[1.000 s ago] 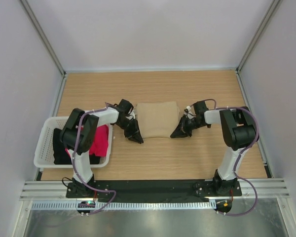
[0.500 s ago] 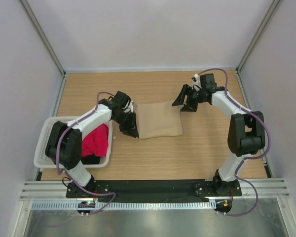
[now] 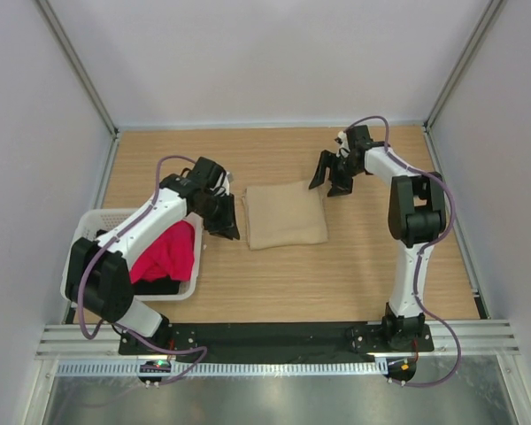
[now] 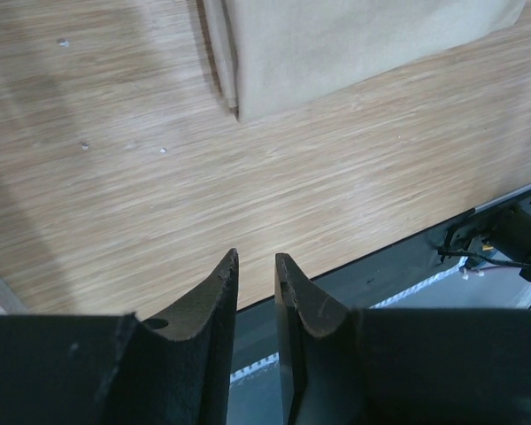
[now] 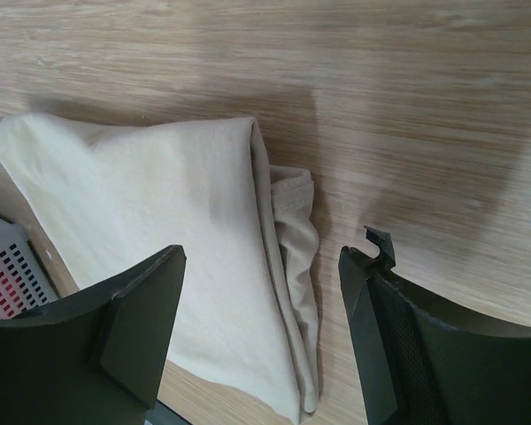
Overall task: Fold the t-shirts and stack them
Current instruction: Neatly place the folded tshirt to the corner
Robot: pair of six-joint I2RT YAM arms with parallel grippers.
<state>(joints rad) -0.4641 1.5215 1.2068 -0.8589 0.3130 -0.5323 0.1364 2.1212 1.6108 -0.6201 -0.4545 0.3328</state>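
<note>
Right fingers [image 5: 133, 328] swung wide off tan t-shirt [image 3: 286, 215], left fingers [image 4: 203, 310] barely parted, both empty

The tan shirt [image 3: 286, 213] is lying folded into a flat, roughly square packet mid-table [image 3: 336, 274], its layered edges showing along one side. The red-pink shirt [image 3: 166, 254] is sitting crumpled in the basket [image 3: 81, 239] at the left. The black shirt [image 3: 164, 286] is lying bunched just beside it in the same basket, only partly showing.
</note>
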